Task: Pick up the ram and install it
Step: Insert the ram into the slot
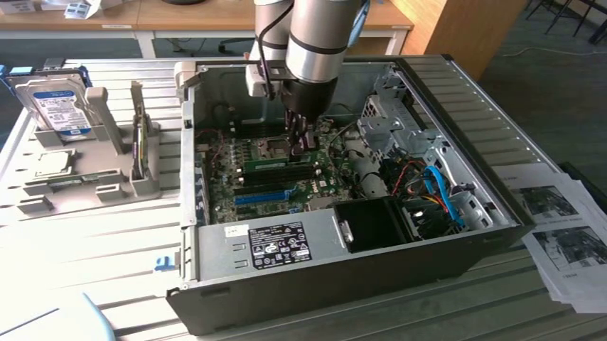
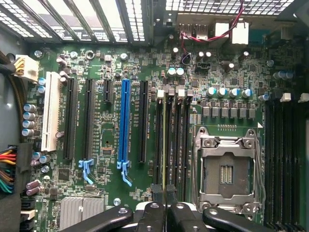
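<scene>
The ram shows edge-on as a thin green stick standing along one of the black memory slots beside the empty processor socket. My gripper is shut on its near end, a black fingertip on each side of it. In the exterior view the arm reaches straight down into the open computer case. There the gripper sits low over the motherboard, with the ram running toward the exterior view's left from it. Whether the ram is fully seated in the slot I cannot tell.
A long blue slot and several black slots lie beside the memory slots. Cables and a black fan housing fill the case's right part. On the table's left, a grey holder carries a hard drive and a silver chip. Printed sheets lie right.
</scene>
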### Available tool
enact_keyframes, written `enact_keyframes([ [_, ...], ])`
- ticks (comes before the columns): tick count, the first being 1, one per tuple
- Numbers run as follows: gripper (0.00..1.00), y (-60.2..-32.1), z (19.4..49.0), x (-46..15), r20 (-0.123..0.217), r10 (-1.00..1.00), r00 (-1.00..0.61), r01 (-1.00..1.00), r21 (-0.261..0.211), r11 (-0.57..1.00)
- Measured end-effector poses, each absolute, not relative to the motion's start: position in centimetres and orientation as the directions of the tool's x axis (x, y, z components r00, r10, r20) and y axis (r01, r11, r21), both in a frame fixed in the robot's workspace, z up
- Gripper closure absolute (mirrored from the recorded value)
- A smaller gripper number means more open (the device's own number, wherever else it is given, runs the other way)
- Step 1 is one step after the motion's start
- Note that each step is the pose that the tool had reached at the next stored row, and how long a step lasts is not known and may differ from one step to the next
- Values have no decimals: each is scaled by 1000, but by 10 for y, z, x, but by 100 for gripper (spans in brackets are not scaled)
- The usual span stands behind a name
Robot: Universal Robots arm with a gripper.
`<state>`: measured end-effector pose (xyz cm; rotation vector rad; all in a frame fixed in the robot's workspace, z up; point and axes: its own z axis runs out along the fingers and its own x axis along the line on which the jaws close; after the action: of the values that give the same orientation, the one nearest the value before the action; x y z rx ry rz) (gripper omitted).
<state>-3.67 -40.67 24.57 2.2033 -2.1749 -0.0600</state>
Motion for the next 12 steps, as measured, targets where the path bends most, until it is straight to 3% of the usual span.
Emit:
enact_keyframes([
  [12, 89, -407, 241, -37, 4, -1000, 12, -998, 59, -12],
])
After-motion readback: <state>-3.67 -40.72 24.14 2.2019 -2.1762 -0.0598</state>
